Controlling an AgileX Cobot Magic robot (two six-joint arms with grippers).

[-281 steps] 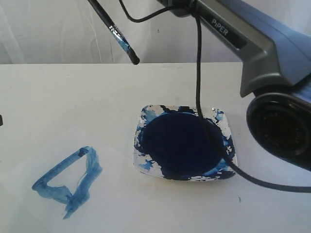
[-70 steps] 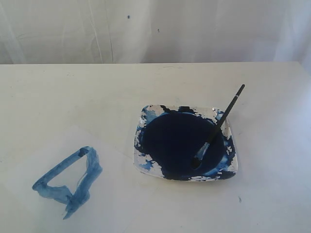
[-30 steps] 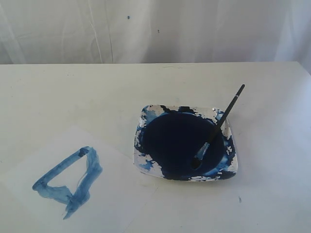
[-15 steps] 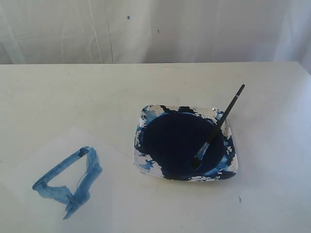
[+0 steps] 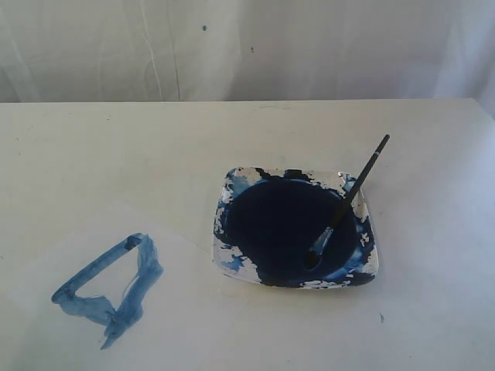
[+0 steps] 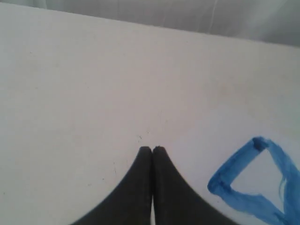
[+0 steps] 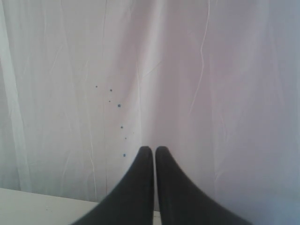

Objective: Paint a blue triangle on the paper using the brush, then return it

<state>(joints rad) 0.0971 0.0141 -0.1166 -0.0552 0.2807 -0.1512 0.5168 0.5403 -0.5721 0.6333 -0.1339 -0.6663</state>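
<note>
Near edge first: we see the paper (image 5: 182,313), a thin white sheet nearly the same tone as the bench (image 5: 116,147), with edges only faintly readable. On its left part sits the blue triangle (image 5: 108,290), a streaky medium-blue outline that is blotchy at the corners, with one stroke trailing toward the near edge.

Just right of the paper is the dish (image 5: 230,259), square with rounded corners and a white rim patchy with blue smears. A round dark navy paint pool (image 5: 278,228) fills most of it.

The brush (image 5: 349,197) lies in the dish. Its bristle tip is in the pool near the front right, and its silver ferrule is just above the paint. The thin black handle leans on the far-right rim and overhangs it, pointing away and to the right.

Behind the dish and paper the bench is a matte white stretch running to a straight far edge. To the right of the dish it is also open. A creased white curtain (image 5: 309,46) hangs behind it.

Left claw (image 6: 151,149): black tapered tips pressed together, over bare bench, with the triangle close beside it in its own view.

Right claw (image 7: 154,149): tips pressed together, facing the curtain, which carries a few blue specks, with a sliver of bench edge below.
</note>
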